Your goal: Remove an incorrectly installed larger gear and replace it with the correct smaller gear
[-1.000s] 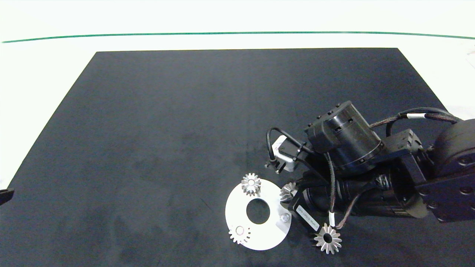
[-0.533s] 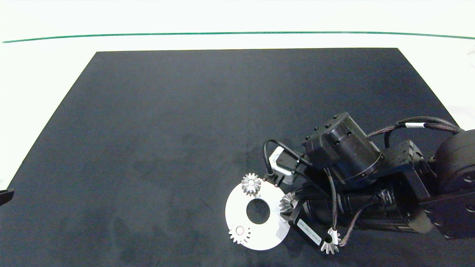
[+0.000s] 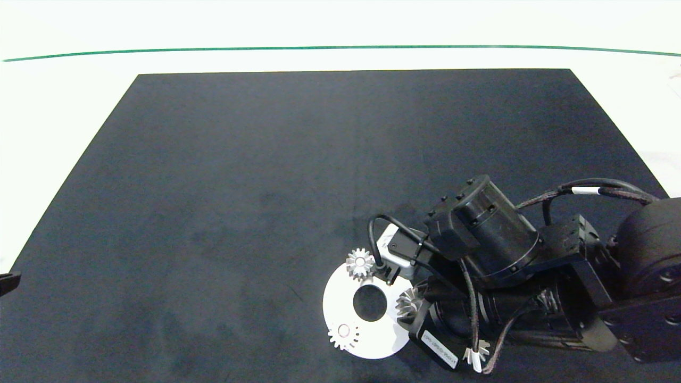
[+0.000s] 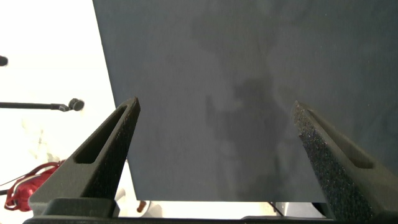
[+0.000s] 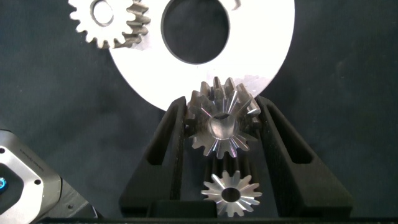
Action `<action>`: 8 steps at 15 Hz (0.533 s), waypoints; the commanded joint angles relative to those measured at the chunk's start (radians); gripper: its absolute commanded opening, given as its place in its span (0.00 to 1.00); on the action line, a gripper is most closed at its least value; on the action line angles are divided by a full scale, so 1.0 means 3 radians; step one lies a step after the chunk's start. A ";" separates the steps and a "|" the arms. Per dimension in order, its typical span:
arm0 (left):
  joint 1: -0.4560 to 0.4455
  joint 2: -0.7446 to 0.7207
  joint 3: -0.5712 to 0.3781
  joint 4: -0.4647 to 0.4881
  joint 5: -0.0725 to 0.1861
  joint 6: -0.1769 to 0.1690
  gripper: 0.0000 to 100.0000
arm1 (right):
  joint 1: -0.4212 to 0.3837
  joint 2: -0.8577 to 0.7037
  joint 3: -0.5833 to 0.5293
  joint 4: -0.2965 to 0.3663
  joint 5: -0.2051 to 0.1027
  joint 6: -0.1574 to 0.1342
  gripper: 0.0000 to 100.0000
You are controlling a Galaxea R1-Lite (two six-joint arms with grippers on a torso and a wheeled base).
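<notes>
- The black mat (image 3: 298, 175) covers most of the pale table (image 3: 64, 96); a thin green line (image 3: 340, 48) runs across the table beyond the mat's far edge.
- The right arm (image 3: 558, 287) comes in from the right over the mat's near right corner, its wrist tilted down toward the disc.
- The white disc (image 3: 372, 340) lies flat on the mat, near and right of centre, with a big round hole (image 3: 370, 302) through its middle.
- The right gripper (image 5: 222, 127) sits at the disc's right edge, its two fingers (image 5: 169, 134) pinching the smaller gear (image 5: 222, 124) between them. In the head view the smaller gear (image 3: 408, 303) hangs tilted on its side over the disc's right rim.
- The larger gear (image 3: 476, 352) lies on the mat near and to the right of the disc, mostly hidden under the arm's cables; the right wrist view shows its splayed teeth and centre hole (image 5: 231, 194) lying behind the held gear between the fingers.
- A grey small gear (image 3: 359, 264) stands on the disc's far edge, and a pale whitish gear (image 3: 343, 335) rests on its near left edge.
- The left gripper (image 4: 214, 124) hangs above the bare left part of the mat, near the mat's edge, its fingers (image 4: 102, 155) spread wide with nothing between them; only a dark tip (image 3: 8, 281) shows at the left border in the head view.
</notes>
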 commanded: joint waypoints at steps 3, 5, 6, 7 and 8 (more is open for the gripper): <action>0.0003 0.0002 0.0001 0.0014 0.0004 0.0007 1.00 | -0.0015 0.0054 0.0004 0.0006 -0.0005 0.0007 0.25; 0.0003 0.0002 0.0001 0.0014 0.0004 0.0007 1.00 | -0.0015 0.0054 0.0004 0.0006 -0.0005 0.0007 0.25; 0.0003 0.0002 0.0001 0.0014 0.0004 0.0007 1.00 | -0.0015 0.0054 0.0004 0.0006 -0.0010 0.0007 0.25; -0.0002 0.0002 0.0001 0.0014 0.0004 0.0007 1.00 | -0.0015 0.0054 0.0004 0.0006 -0.0010 0.0007 0.25; 0.0003 0.0002 0.0001 0.0014 0.0004 0.0007 1.00 | -0.0015 0.0054 0.0004 0.0006 -0.0010 0.0007 0.25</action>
